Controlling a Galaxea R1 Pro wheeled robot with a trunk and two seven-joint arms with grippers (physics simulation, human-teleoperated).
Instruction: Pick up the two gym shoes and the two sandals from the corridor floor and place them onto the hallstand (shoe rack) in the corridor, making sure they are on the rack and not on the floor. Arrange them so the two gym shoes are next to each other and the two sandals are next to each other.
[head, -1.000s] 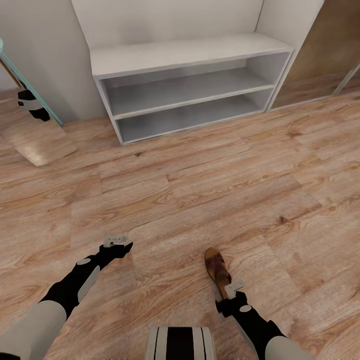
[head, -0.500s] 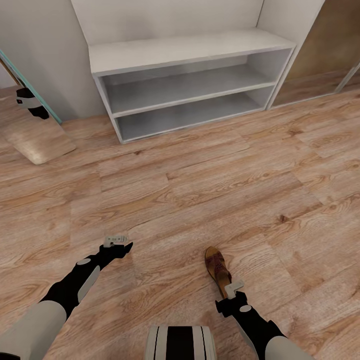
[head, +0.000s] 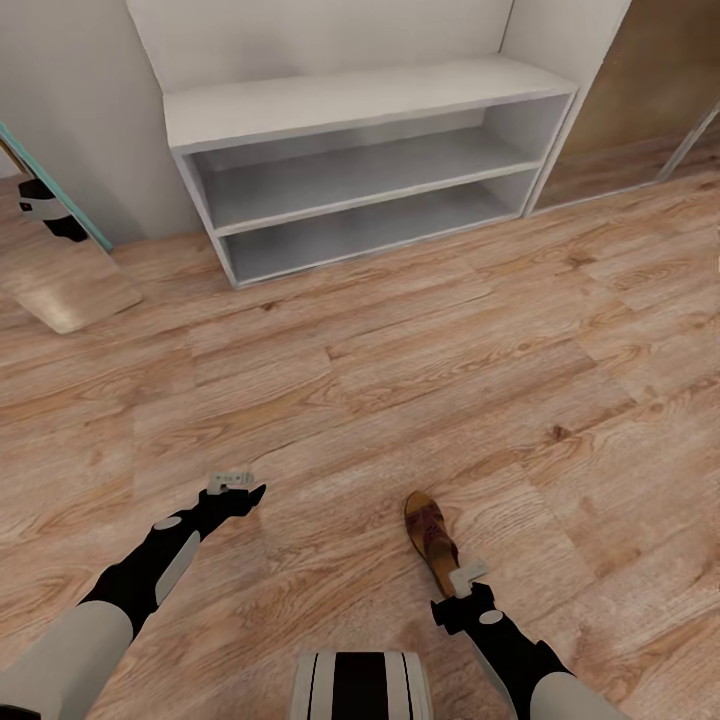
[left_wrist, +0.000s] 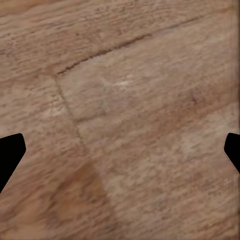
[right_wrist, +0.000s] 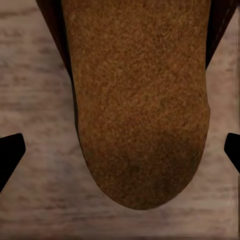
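Note:
One dark-brown sandal (head: 430, 535) with a tan footbed lies on the wood-plank corridor floor (head: 400, 380), toe pointing toward the white shoe rack (head: 360, 105), which has a bench top and two bare open shelves. My right gripper (head: 458, 580) hovers over the sandal's heel. In the right wrist view the sandal's heel (right_wrist: 140, 100) sits between the wide-apart fingertips (right_wrist: 10, 152) of the open right gripper (right_wrist: 120, 150), with a gap on each side. My left gripper (head: 232, 482) hangs open over bare floor (left_wrist: 125, 110). The gym shoes and the other sandal are out of view.
A teal-framed mirror (head: 60, 270) leans against the wall left of the rack. A brown panel (head: 650, 90) stands to the rack's right. Wide wood floor lies between me and the rack. My trunk (head: 360, 685) shows at the bottom edge.
The whole picture has slid slightly left, so the camera moved. Both arms hold the same pose; the sandal still lies under the right gripper.

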